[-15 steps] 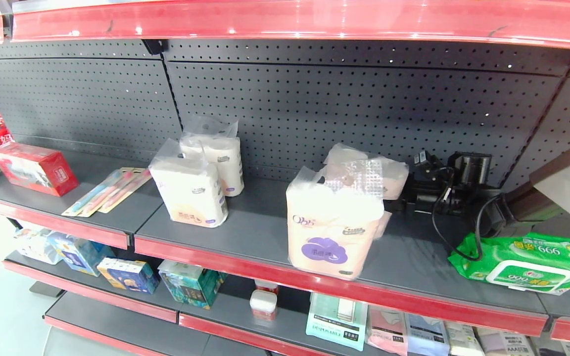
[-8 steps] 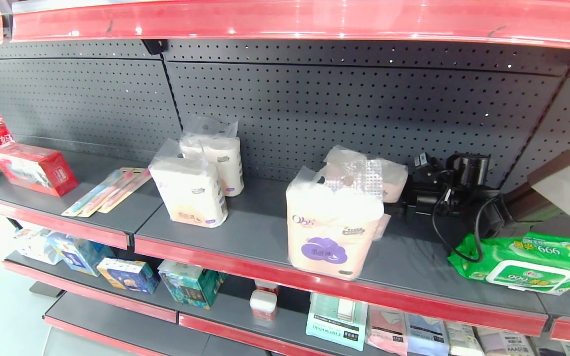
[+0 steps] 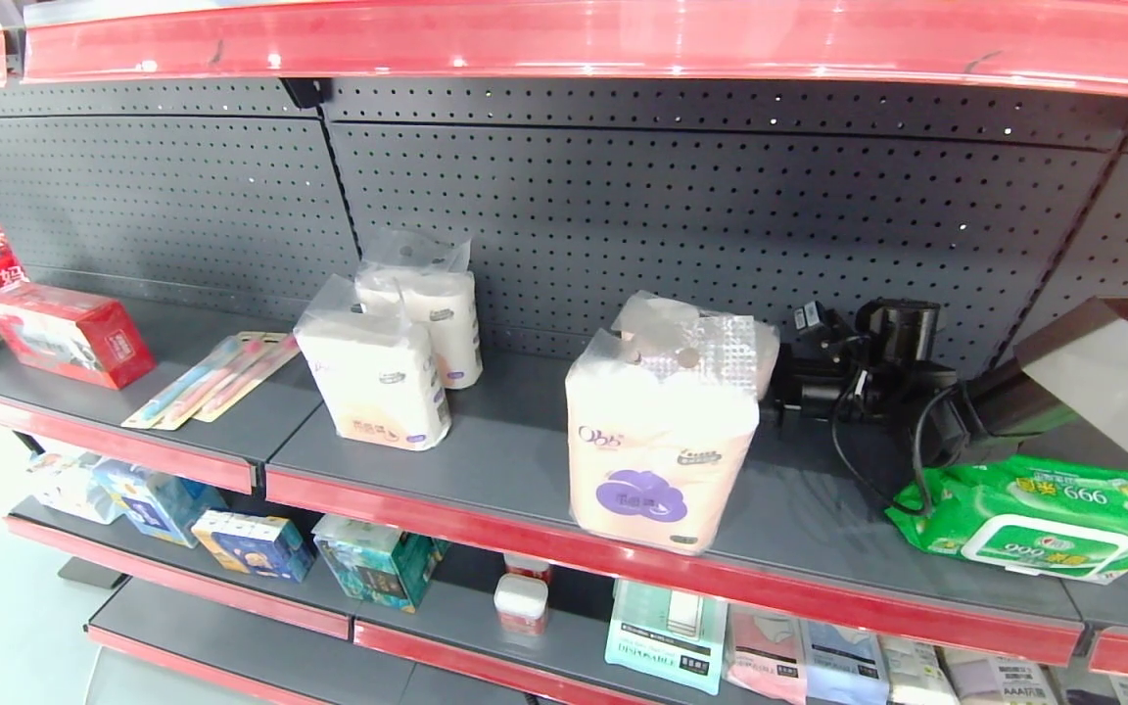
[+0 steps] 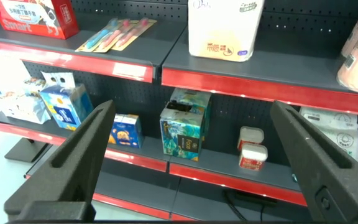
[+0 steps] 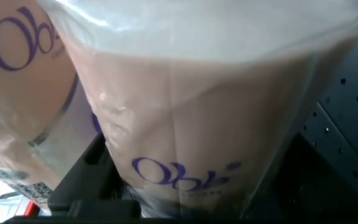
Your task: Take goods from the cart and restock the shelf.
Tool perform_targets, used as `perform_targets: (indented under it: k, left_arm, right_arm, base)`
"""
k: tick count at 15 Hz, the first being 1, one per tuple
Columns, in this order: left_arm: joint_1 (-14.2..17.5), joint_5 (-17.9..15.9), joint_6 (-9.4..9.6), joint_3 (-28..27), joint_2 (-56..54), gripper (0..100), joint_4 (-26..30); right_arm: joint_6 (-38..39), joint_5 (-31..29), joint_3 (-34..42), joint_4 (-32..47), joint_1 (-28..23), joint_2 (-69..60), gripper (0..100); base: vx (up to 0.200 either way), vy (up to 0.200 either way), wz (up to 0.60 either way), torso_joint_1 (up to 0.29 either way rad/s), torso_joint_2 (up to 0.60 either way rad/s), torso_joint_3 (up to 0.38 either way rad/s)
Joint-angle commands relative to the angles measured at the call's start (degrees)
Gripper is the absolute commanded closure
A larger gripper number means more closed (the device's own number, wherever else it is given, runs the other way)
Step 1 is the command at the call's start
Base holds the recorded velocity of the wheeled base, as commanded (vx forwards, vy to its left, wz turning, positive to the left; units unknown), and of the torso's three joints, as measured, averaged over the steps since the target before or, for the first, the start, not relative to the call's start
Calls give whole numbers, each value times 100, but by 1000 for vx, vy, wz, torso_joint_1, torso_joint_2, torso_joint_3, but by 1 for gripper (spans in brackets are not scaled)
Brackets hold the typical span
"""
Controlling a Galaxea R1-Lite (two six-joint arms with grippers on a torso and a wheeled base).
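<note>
Holding a peach-coloured plastic-wrapped pack of toilet rolls (image 3: pixel 696 338), the right gripper (image 3: pixel 787 384) sits over the dark grey metal shelf with a red front lip (image 3: pixel 486 441), close to the perforated grey back panel (image 3: pixel 623 215). Right wrist view: the pack fills the space between the two dark fingers (image 5: pixel 82 180), which are clamped on its sides. It stands directly behind a second, matching peach pack with a purple mark (image 3: pixel 657 450) that sits upright at the shelf's front edge. The two packs look to be touching. The held pack's base is hidden by the front one, so whether it rests on the shelf cannot be told. Further left on the same shelf stand two white packs of toilet rolls (image 3: pixel 378 377), one behind the other, then a flat card of toothbrushes (image 3: pixel 216 377) and a red carton (image 3: pixel 70 333). A green pack of wet wipes (image 3: pixel 1039 514) lies on the shelf near the right arm. The left gripper (image 4: pixel 191 112) is lower down, facing the lower shelves, its black fingers (image 4: pixel 73 162) spread wide with nothing between them.
</note>
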Motion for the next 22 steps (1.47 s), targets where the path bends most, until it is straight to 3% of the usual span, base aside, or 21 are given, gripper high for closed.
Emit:
perform_targets:
  k: [1,9,16,22]
  left_arm:
    - [4,2,-3,0,0,0,-1]
    - [4,2,6,0,0,0,-1]
    - [4,2,6,0,0,0,-1]
    - [4,2,6,0,0,0,-1]
  right_arm:
    - [8,-1,-50,-18,0,7,100]
    - [17,-10,-182,-18,229,7,100]
    - [43,-10,-226,-10,-211,130,100]
    - [61,-1,-243,-10,-158,165,100]
  base:
    - [0,0,0,0,0,0]
    - [0,0,0,0,0,0]
    - [0,0,0,0,0,0]
    - [0,0,0,0,0,0]
